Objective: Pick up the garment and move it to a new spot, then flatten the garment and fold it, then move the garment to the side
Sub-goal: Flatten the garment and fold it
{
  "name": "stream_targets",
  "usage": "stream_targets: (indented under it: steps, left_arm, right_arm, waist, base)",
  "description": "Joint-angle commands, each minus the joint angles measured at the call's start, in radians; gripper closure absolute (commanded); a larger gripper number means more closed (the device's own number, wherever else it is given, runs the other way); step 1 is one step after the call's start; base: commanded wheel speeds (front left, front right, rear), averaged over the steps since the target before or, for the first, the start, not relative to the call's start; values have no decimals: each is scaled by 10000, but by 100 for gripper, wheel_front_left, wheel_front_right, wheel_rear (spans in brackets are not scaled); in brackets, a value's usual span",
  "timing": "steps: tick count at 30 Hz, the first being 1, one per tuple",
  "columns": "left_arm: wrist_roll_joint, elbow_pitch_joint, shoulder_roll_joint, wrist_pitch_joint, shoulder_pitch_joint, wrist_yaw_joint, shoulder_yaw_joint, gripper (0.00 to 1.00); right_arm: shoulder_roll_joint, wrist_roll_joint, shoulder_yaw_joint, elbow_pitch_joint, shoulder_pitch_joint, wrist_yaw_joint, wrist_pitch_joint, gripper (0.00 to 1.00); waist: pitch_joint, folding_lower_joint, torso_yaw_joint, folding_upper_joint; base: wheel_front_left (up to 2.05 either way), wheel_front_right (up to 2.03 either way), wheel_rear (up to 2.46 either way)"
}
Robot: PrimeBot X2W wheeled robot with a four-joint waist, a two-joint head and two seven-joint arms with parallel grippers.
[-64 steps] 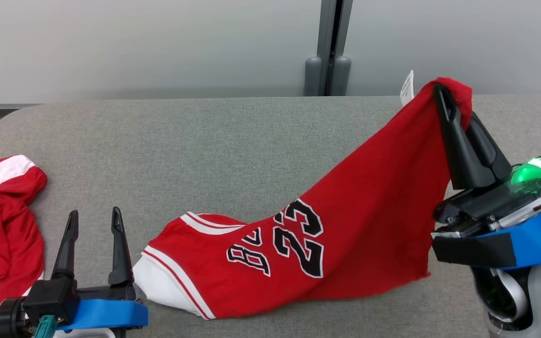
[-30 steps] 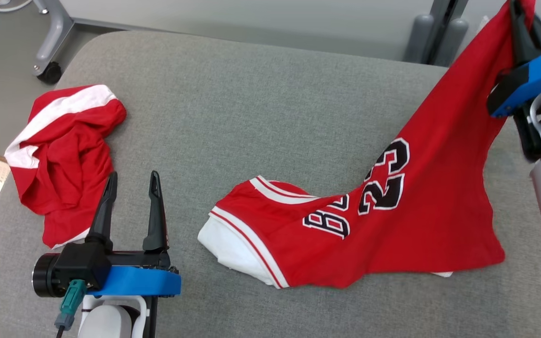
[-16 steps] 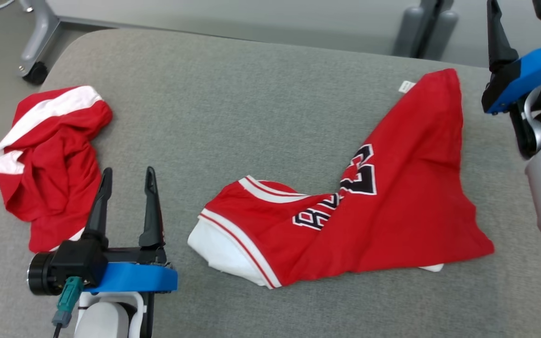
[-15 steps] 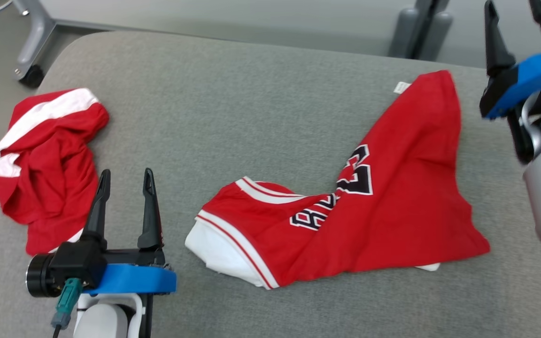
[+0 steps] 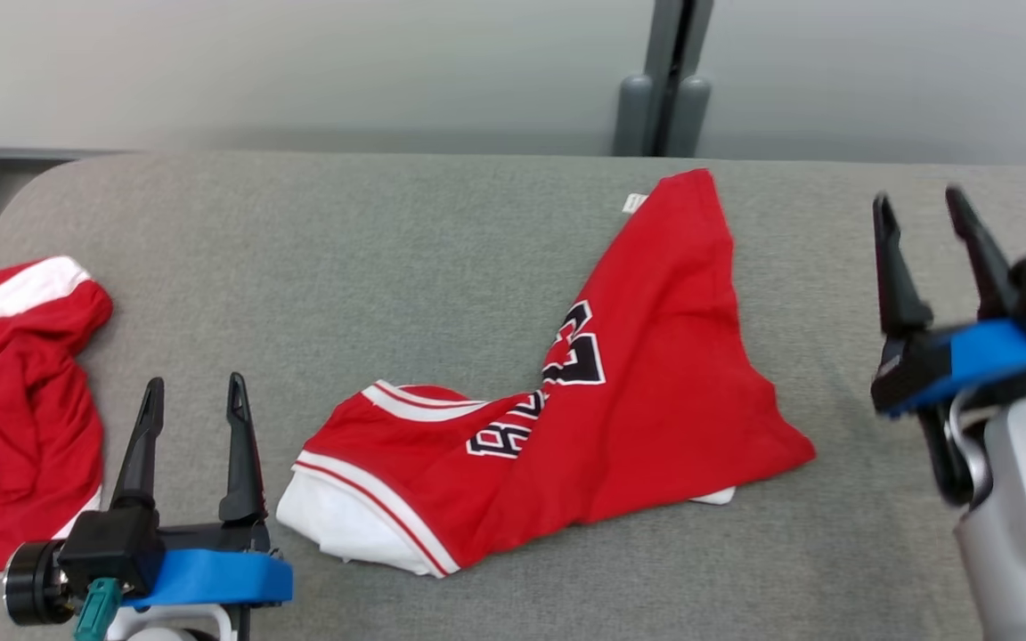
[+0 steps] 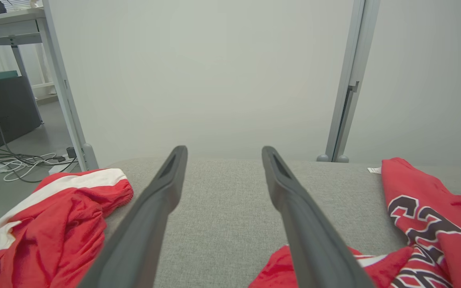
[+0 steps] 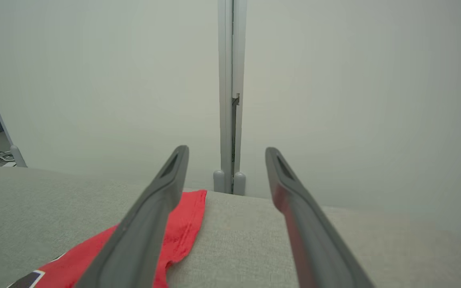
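Red basketball jersey [image 5: 620, 401] is lying rumpled and folded over itself mid-surface on the grey padded table [image 5: 388, 267]. To its right, the right gripper [image 5: 916, 198] is hovering, fingers spread, holding nothing. Near its white-trimmed end the left gripper [image 5: 195, 383] is resting, fingers likewise apart. Far left, a second red garment [image 5: 14, 392], possibly shorts, is lying bunched.
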Motion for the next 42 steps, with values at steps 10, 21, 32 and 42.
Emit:
stream_targets:
  steps: [10,21,32,42]
  left_arm:
    - [184,-125,-2,-26,247,-144,216,0]
    - [100,-74,-2,-26,14,-131,63,0]
    - [-57,-31,-2,-26,-172,-76,-119,0]
    - [-92,33,-2,-26,-357,-27,-205,0]
  right_arm:
    - [568,-326,-32,-1854,3093,1,-4,0]
    - [696,-468,175,-2030,3609,1,587,0]
    - [845,-558,217,146,3223,1,450,0]
    - [1060,-556,489,1990,2646,1,203,84]
  waist:
    - [-353,1,-442,0]
    - [-91,1,-177,0]
    - [214,1,334,0]
    - [356,1,429,0]
  base:
    - [0,0,0]
    - [0,0,0]
    - [0,0,0]
    - [0,0,0]
